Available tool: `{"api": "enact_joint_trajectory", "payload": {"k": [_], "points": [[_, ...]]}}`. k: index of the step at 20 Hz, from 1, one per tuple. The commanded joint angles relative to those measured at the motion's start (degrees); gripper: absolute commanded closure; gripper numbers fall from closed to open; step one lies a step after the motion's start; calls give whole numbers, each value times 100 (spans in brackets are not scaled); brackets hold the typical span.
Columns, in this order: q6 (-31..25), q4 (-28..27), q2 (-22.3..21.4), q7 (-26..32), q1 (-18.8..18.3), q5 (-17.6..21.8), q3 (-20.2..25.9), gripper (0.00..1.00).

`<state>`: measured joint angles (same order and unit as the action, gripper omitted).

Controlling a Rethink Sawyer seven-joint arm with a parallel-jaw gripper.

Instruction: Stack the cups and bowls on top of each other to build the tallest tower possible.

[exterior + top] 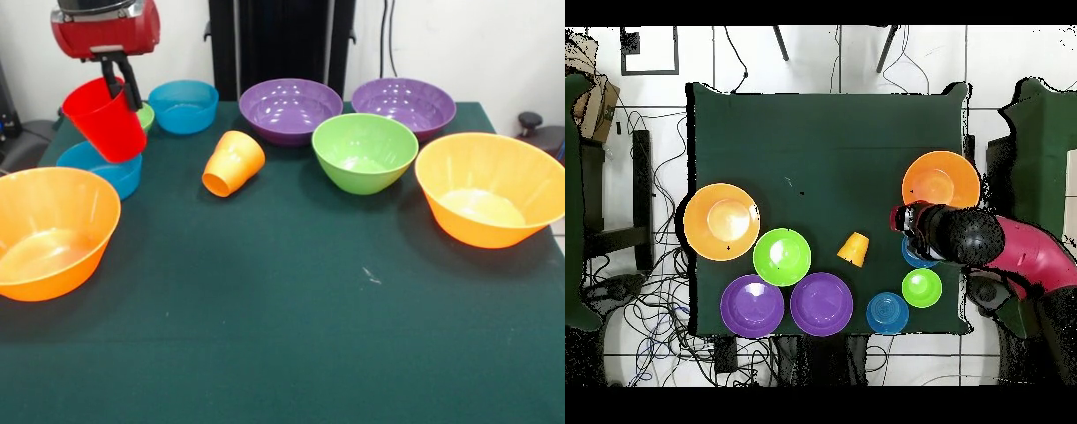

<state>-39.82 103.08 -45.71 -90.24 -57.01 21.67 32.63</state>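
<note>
One red cup [106, 119] is hanging tilted from our gripper [124, 88], whose fingers are pinching its rim. We are holding it above a small blue bowl [110, 170]. Below and beside us, the orange cup [233, 162] is lying toppled on the green table [291, 309].

From above, the red and black arm [1005, 245] reaches in from the right over the green table [825, 140], covering most of a blue bowl [912, 256] between a large orange bowl [941, 180] and a small green bowl [922, 288], while an orange cup [853, 248] lies tipped mid-table.
</note>
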Motion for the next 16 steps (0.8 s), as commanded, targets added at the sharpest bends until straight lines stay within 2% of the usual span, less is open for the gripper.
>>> {"api": "enact_joint_trajectory", "payload": {"k": [1, 7, 12, 13, 16], "points": [[-154, -447, -92, 1209, 68, 765, 257, 100], [213, -534, -72, 1247, 126, 1221, 282, 100], [241, -602, -123, 1318, 144, 1551, 355, 100], [198, -680, -57, 1261, 203, 1626, 312, 100], [603, -551, 7, 800, 353, 1964, 126, 100]]}}
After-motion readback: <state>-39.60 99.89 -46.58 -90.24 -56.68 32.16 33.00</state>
